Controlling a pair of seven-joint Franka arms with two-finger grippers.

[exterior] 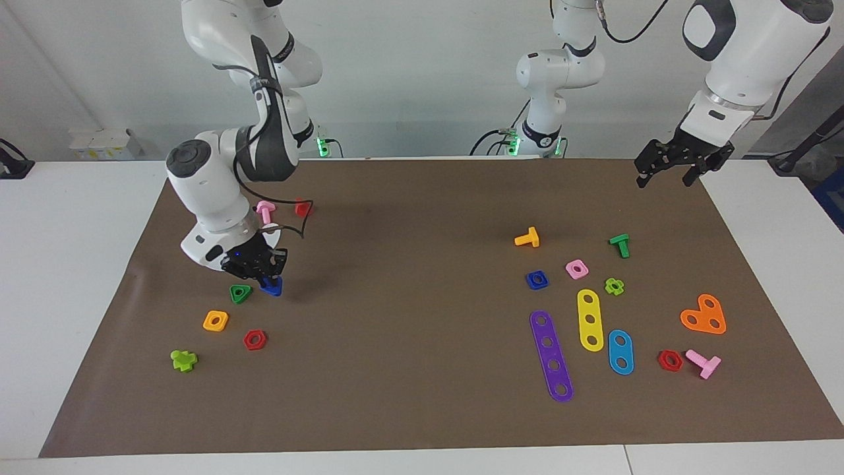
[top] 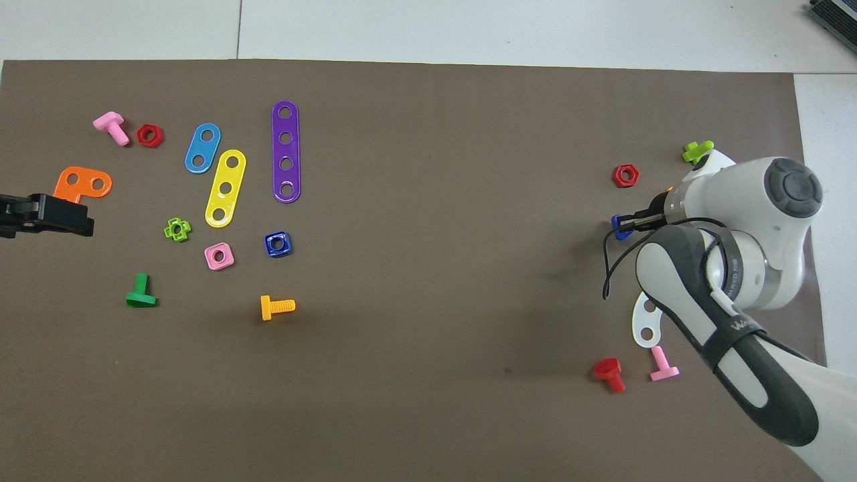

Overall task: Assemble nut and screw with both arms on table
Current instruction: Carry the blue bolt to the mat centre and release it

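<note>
The dark blue screw (exterior: 271,286) (top: 620,228) is held above the brown sheet of the table (exterior: 409,277) toward the right arm's end. My right gripper (exterior: 266,277) (top: 628,223) has lifted it, and its fingers are closed on the screw above the sheet. The dark blue square nut (exterior: 537,280) (top: 278,244) lies flat toward the left arm's end, beside a pink square nut (exterior: 576,268). My left gripper (exterior: 666,177) (top: 80,221) hangs open and empty above the left arm's end of the sheet and waits.
A green triangular nut (exterior: 240,293), an orange-yellow nut (exterior: 215,320) and a red hex nut (exterior: 254,339) lie close to the screw. A pink screw (exterior: 265,211) and a red screw (exterior: 302,208) lie nearer the robots. Coloured strips (exterior: 551,356) and an orange plate (exterior: 704,315) lie near the blue nut.
</note>
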